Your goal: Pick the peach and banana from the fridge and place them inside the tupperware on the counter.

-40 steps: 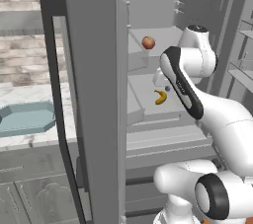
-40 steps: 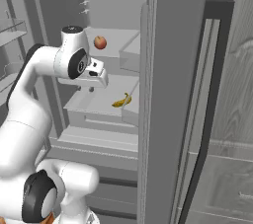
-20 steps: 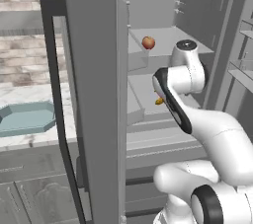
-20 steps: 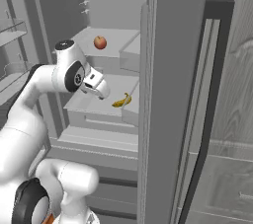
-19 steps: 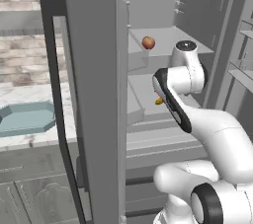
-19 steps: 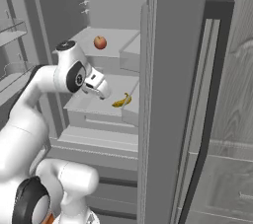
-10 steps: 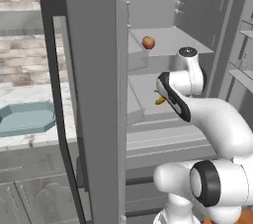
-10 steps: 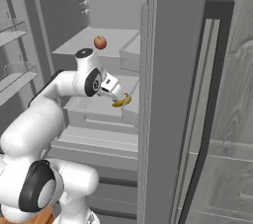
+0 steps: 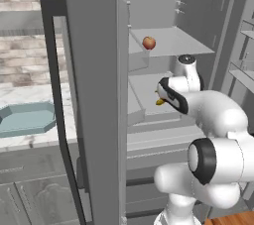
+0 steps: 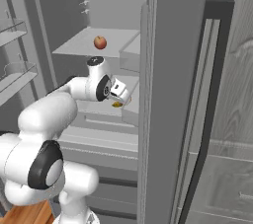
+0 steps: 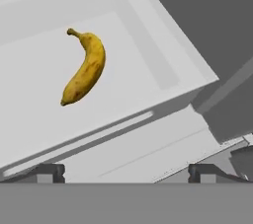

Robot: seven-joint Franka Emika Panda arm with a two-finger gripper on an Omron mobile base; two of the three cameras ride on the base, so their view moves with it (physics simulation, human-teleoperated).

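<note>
Matt speckled banana [image 11: 85, 67], smooth grey shelf [image 11: 44, 119]

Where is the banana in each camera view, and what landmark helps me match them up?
Left base view: banana at centre, mostly hidden behind the arm, yellow tip showing.
Right base view: left of centre, partly hidden behind the hand.
Hand view: upper left, lying on the pale shelf.
Shared landmark: the peach on the shelf above, in both base views.

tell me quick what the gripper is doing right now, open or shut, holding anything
Gripper: open and holding nothing, inside the fridge, facing the banana that lies on the shelf ahead of it.
</note>
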